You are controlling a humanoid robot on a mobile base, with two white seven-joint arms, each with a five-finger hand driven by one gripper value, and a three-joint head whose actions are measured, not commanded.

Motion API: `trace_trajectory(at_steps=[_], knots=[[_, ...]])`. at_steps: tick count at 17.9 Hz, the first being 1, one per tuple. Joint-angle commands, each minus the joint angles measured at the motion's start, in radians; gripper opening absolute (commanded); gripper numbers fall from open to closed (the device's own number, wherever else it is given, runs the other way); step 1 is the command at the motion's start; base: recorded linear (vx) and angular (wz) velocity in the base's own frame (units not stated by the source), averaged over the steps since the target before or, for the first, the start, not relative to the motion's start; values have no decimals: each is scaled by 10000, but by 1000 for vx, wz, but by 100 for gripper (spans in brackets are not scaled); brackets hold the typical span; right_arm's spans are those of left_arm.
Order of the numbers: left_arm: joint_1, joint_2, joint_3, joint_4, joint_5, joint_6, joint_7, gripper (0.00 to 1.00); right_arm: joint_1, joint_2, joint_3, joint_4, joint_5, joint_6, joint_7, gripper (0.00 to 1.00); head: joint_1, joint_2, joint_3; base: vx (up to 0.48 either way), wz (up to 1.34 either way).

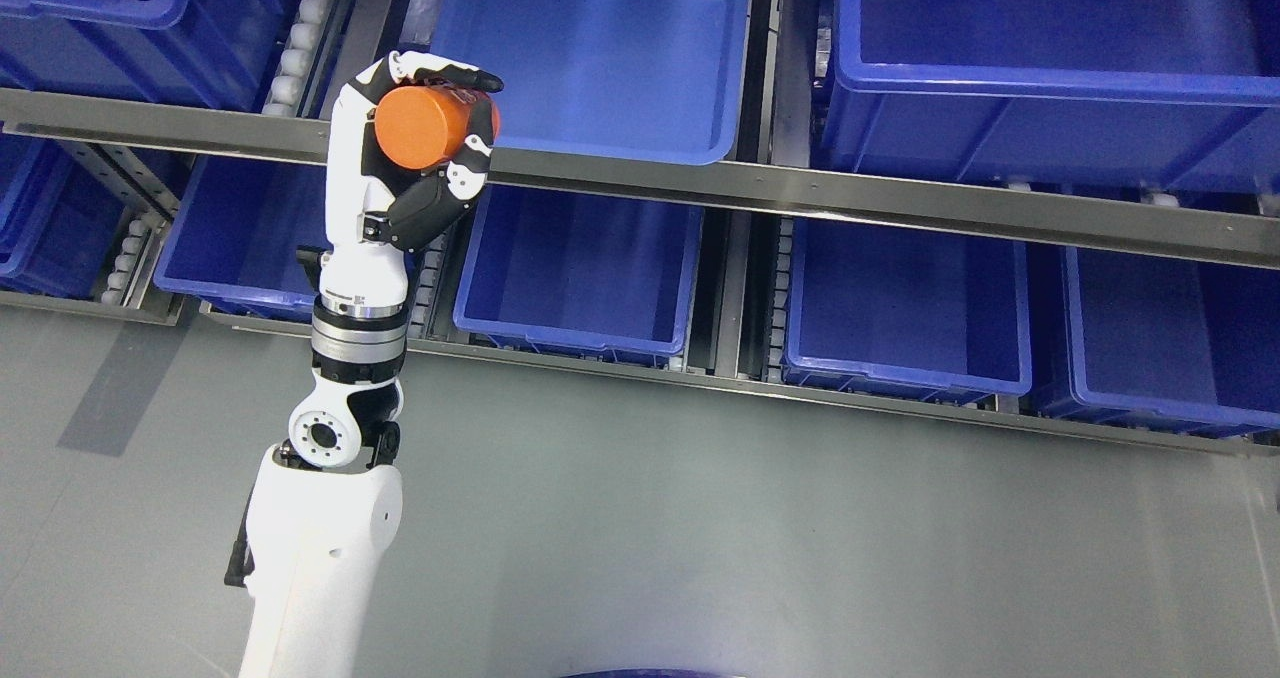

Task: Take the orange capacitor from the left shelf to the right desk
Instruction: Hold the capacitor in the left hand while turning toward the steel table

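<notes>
Nearest, the left arm [320, 548] rises from the lower edge over grey floor [750, 538]. Above it, the left hand [425, 143] is clamped on the capacitor [425, 126], fingers [462, 79] wrapped over its top and thumb beneath. The capacitor is held in front of the shelf rail [800, 193], clear of it, near the upper middle bin [600, 53]. Beyond the rail, the blue bins appear empty. No desk is visible; the right hand is absent from view. Judgement: carry phase. Recommend keeping the grip firm, withdrawing clear of the rail, then swinging right without tilting the cylinder.
</notes>
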Motion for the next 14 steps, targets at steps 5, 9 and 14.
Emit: trace_trajectory(at_steps=[5, 9, 14], knots=[[13, 171, -606, -29, -3, 7, -11, 2, 230, -175, -107, -174, 61, 6, -4, 100, 0, 0, 0, -130, 18], [13, 171, -684, -29, -3, 7, -11, 2, 230, -175, -107, -174, 61, 6, -4, 100, 0, -1, 0, -130, -132], [-2, 171, -806, -29, -3, 7, 4, 2, 230, -175, -107, -174, 61, 6, -4, 100, 0, -1, 0, -91, -238]])
